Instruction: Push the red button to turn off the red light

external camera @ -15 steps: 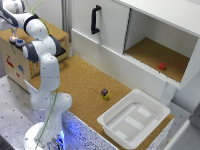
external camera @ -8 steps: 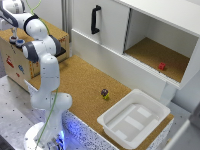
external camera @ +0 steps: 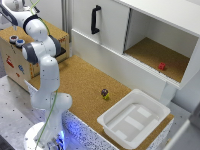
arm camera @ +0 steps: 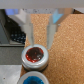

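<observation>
Hovering my gripper (arm camera: 41, 30) with fingers spread apart, I had the red button (arm camera: 35, 56) just beyond the fingertips, the blue button (arm camera: 34, 79) touching its far side. Descending off-centre risked straddling red or clipping blue.

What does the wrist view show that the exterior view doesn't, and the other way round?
Only the wrist view shows up close the red button with its pale grey rim, the blue-topped button next to it, and the gripper with its fingers spread apart just short of the red button. Only the exterior view shows the white tray, the small red block in the open cabinet compartment, the small dark object on the mat, the black door handle and the arm's body. Both share the cork surface.
</observation>
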Action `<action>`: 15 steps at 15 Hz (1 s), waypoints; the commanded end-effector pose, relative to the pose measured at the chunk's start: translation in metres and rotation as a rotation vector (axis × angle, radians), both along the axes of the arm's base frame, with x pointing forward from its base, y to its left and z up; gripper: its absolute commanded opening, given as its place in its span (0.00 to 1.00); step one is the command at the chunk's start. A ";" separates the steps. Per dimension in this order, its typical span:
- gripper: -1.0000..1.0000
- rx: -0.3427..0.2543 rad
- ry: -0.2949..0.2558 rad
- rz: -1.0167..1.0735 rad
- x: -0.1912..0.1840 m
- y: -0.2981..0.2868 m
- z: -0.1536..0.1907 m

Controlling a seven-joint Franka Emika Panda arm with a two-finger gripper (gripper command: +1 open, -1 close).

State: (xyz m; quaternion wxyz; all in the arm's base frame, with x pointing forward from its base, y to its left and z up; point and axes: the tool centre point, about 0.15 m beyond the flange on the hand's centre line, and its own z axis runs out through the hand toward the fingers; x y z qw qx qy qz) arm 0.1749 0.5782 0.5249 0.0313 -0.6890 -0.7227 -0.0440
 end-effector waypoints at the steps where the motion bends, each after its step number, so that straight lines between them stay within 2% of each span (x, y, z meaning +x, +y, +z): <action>1: 1.00 -0.050 0.098 0.044 0.011 0.002 0.003; 5: 1.00 0.001 0.125 -0.084 0.025 -0.034 -0.005; 9: 1.00 0.133 0.166 -0.426 0.036 -0.111 -0.020; 12: 1.00 0.179 0.188 -0.643 0.036 -0.157 -0.036; 14: 1.00 0.194 0.163 -0.752 0.036 -0.182 -0.043; 15: 1.00 0.184 0.124 -0.805 0.035 -0.198 -0.046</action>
